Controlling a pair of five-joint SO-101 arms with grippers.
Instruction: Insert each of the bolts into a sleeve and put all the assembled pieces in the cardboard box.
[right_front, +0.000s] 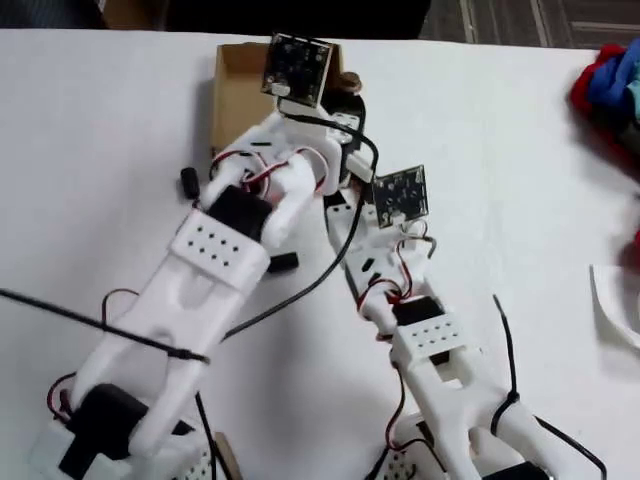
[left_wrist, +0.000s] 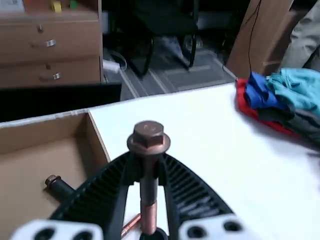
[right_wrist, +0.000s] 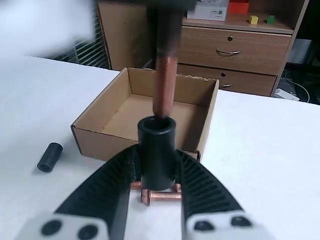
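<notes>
Our left jaws are clamped on a copper bolt (left_wrist: 148, 165) just under its hex head and hold it upright, while our right jaws grip a black sleeve (right_wrist: 157, 150) upright, the bolt's tip at the sleeve's open mouth. Beneath the right jaws loose bolts (right_wrist: 160, 194) lie on the white table (right_wrist: 260, 150), and just beyond stands the cardboard box (right_wrist: 100, 127) with one assembled piece (left_wrist: 59, 186) inside. In the high view a loose sleeve (right_front: 188, 181) lies at seven o'clock from the box, a second loose sleeve (right_front: 283, 262) at six o'clock, and a cloth heap (right_front: 610, 80) at three o'clock by the table's edge.
</notes>
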